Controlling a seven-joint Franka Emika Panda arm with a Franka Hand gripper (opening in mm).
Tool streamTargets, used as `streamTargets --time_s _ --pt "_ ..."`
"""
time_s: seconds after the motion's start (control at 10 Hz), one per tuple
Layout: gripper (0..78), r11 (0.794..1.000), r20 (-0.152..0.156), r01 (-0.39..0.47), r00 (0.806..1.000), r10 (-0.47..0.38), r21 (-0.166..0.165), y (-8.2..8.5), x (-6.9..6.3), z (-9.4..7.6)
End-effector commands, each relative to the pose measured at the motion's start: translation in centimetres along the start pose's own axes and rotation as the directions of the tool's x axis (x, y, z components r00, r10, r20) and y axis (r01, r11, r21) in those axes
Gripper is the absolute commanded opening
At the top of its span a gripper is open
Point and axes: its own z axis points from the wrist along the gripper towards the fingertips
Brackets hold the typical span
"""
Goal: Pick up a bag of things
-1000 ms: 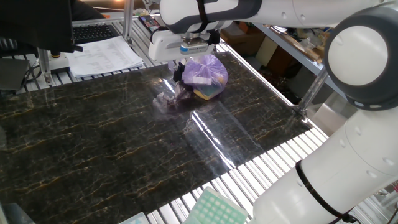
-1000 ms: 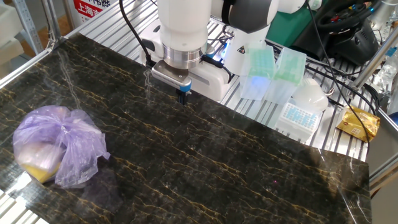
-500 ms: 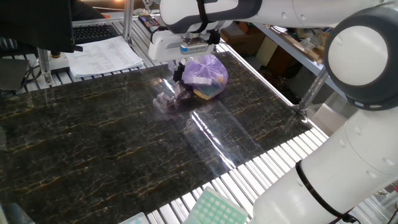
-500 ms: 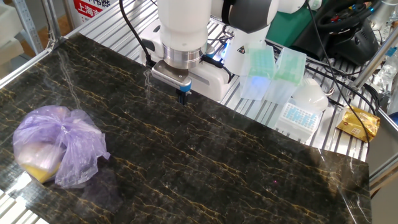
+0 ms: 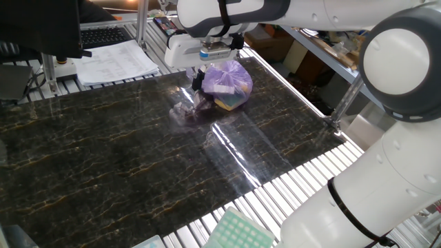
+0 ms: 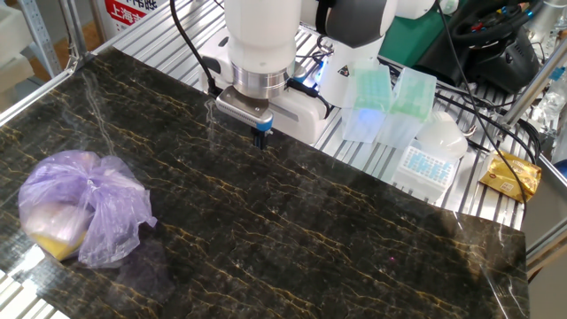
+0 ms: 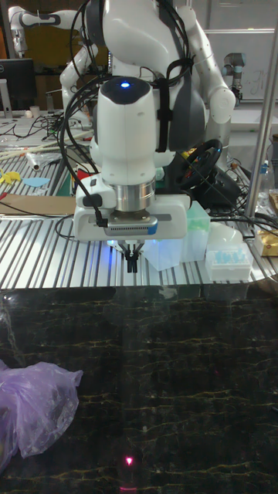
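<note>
The bag of things point(image 5: 228, 83) is a lumpy lilac plastic bag lying on the dark marble tabletop point(image 5: 124, 158), with white and yellow items showing through. It lies near one table edge in the other fixed view point(image 6: 76, 209) and at the lower left of the tall fixed view point(image 7: 32, 407). My gripper point(image 6: 260, 137) hangs above the table's far edge, well away from the bag and to its right. Its fingers are together with nothing between them. In the tall fixed view the gripper point(image 7: 132, 263) points straight down, and in one fixed view the gripper point(image 5: 198, 78) shows just left of the bag.
The bag's crumpled loose end point(image 5: 182, 109) lies beside it. Green tip boxes point(image 6: 379, 99), a white rack point(image 6: 427, 161) and a yellow packet point(image 6: 509, 175) sit on the slatted frame past the table. Papers point(image 5: 114, 60) lie at a corner. A red light dot point(image 7: 129, 461) marks the tabletop.
</note>
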Motion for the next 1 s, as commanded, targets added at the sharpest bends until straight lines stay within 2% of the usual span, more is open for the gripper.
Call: streamTargets --time_s 0.1,1.0 --pt "0.0 1.000 0.003 0.000 1.000 0.000 0.000 -0.01 -0.06 -0.15" --pt "0.0 1.000 0.004 -0.010 1.000 0.010 0.003 -0.01 -0.06 -0.15"
